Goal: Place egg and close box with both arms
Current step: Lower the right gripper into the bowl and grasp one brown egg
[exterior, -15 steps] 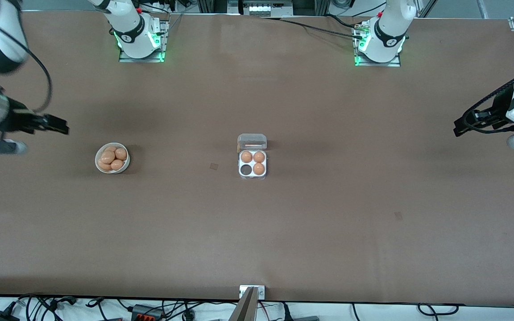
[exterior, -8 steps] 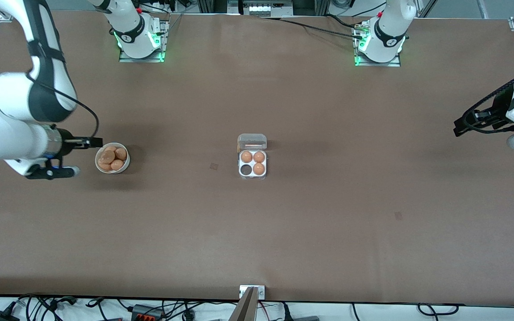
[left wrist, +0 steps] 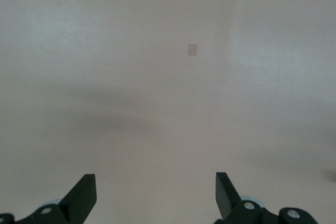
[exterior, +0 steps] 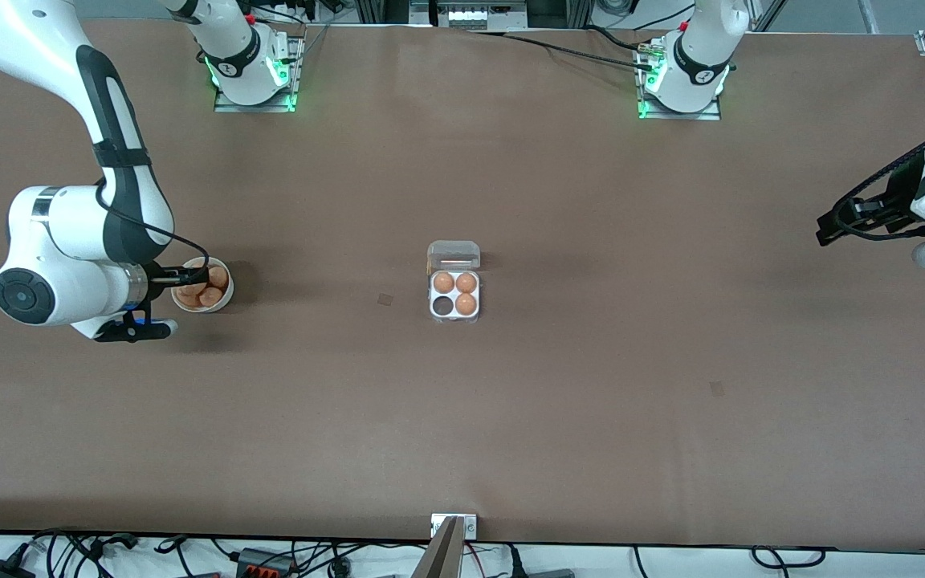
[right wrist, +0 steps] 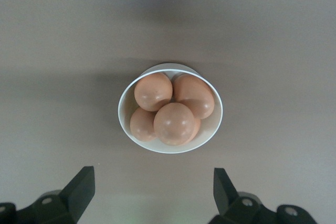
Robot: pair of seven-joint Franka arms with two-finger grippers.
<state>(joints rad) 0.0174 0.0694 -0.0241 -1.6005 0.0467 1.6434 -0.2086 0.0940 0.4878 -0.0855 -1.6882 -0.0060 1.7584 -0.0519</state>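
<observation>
Right gripper (right wrist: 149, 190) spread wide, empty, over bowl (exterior: 224, 302) of eggs; target egg (right wrist: 174, 123) below. Box (exterior: 454, 291) toward left arm's end, lid up, one cell free. Left gripper (left wrist: 156, 195) wide, empty, waiting. Next: descend, pinch gently.

— What sort of place is this?
— A robotics lab: two white jointed robot arms (exterior: 85, 233) bolted to a wide brown-covered table (exterior: 591, 401), black cables and power strips (exterior: 262, 560) along its edge.

Broad brown table (exterior: 591, 417), bearing clear-plastic four-cell egg box (exterior: 454, 303) mid-surface; round white bowl of eggs (exterior: 226, 303) toward right arm's end from that box.
</observation>
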